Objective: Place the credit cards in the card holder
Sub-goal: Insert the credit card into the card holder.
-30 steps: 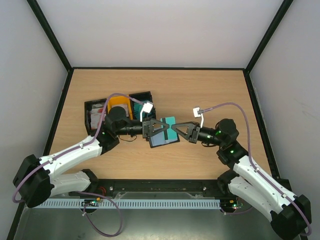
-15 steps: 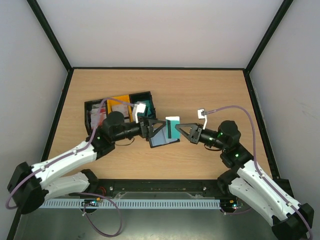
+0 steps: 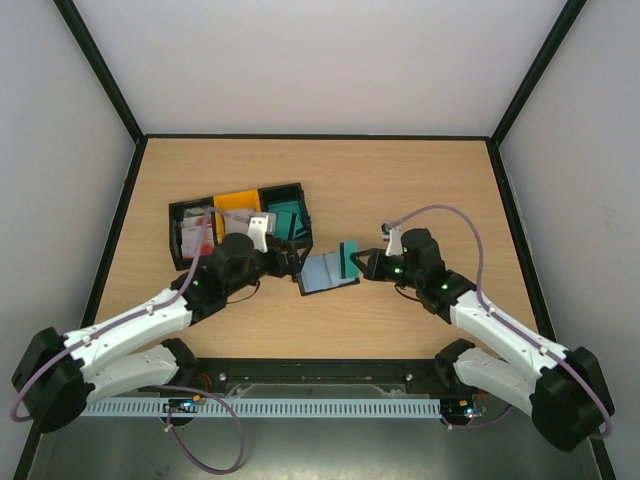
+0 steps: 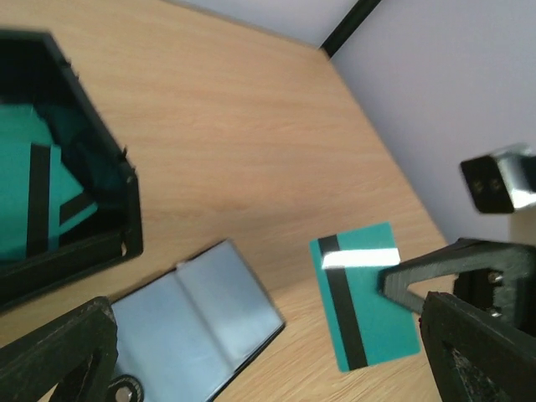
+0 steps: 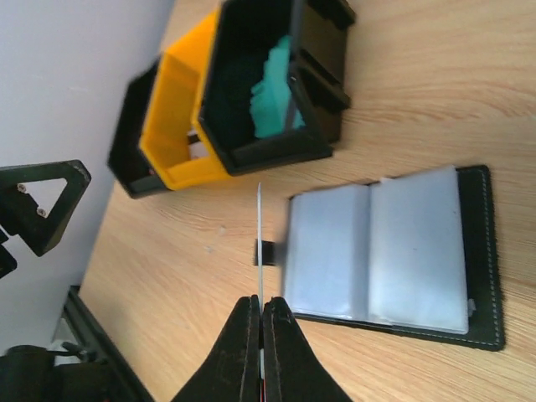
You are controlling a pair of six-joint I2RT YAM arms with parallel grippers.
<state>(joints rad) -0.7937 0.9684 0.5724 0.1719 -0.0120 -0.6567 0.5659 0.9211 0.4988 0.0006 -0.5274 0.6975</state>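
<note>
The card holder point(image 3: 325, 273) lies open on the table, its clear slots facing up point(image 4: 194, 322) point(image 5: 394, 255). My right gripper point(image 3: 363, 263) is shut on one teal credit card point(image 3: 349, 260) with a dark stripe point(image 4: 365, 297). The card hangs well above the table at the holder's right edge and shows edge-on point(image 5: 260, 239) in the right wrist view, pinched between the right gripper point(image 5: 260, 306) tips. My left gripper point(image 3: 291, 262) stands wide open at the holder's left side with nothing in it point(image 4: 264, 339). More teal credit cards point(image 3: 285, 221) lie in the black bin.
A row of bins stands behind the holder on the left: a black bin point(image 3: 296, 195) with teal cards, a yellow bin point(image 3: 238, 203) and another black bin point(image 3: 178, 222) with red-and-white cards. Black frame rails edge the table.
My left gripper opened, let go of the teal card and drew back to the left. The right gripper kept the card and lowered it toward the holder's edge.
</note>
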